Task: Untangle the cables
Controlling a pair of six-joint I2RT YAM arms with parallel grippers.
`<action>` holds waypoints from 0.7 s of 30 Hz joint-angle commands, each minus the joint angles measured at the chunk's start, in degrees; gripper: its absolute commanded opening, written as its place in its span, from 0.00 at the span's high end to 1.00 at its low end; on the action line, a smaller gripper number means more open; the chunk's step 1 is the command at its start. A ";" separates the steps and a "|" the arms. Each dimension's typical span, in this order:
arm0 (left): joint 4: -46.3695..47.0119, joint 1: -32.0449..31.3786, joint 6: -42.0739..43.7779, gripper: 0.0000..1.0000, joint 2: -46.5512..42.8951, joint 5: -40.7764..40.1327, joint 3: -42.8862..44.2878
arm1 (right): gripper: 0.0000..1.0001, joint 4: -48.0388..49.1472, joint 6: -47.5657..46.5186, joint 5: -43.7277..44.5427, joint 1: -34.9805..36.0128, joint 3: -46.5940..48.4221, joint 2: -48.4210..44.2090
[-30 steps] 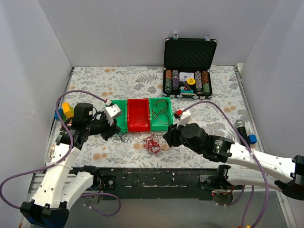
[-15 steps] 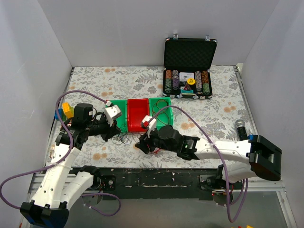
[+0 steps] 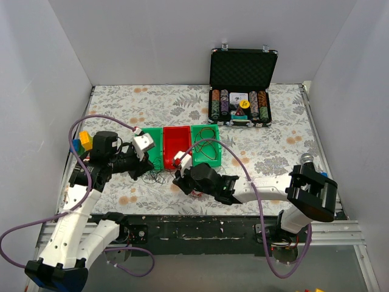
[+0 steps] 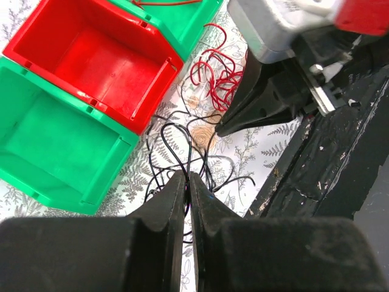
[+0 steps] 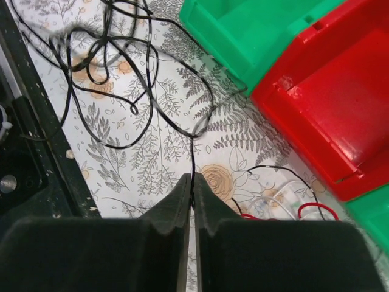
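Black cable [image 5: 192,155] is spread in loose loops on tabletop [image 3: 152,97] in front of red bin [image 4: 91,55], beside red cable [image 4: 216,73]. L end effector [image 4: 186,179] is clamped on one strand as anchor; R end effector [image 5: 192,179] is closed on another, presum. so loops can be drawn apart.

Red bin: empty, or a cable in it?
Empty: in the left wrist view the red bin has a bare floor, no wire inside.
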 commanded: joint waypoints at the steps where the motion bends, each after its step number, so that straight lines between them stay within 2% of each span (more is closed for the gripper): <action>1: 0.71 -0.13 -1.16 0.95 -1.21 -1.32 3.42 | 0.99 0.97 2.30 3.12 0.17 0.05 0.09; 6: 11.06 -0.13 -9.24 1.00 -2.88 -11.41 3.42 | 0.99 -0.61 7.31 3.38 0.34 -7.32 -3.25; 12: 21.70 -0.13 -15.39 1.00 -3.15 -24.07 4.03 | 0.99 -3.42 12.50 5.84 1.05 -14.54 -8.44; 18: 33.57 -0.13 -17.86 1.00 -3.59 -39.09 6.75 | 0.99 -7.55 18.21 9.44 2.45 -18.93 -11.43; 21: 36.92 -0.13 -17.52 1.00 -2.45 -42.46 10.00 | 0.99 -10.36 20.58 11.55 3.59 -19.47 -12.04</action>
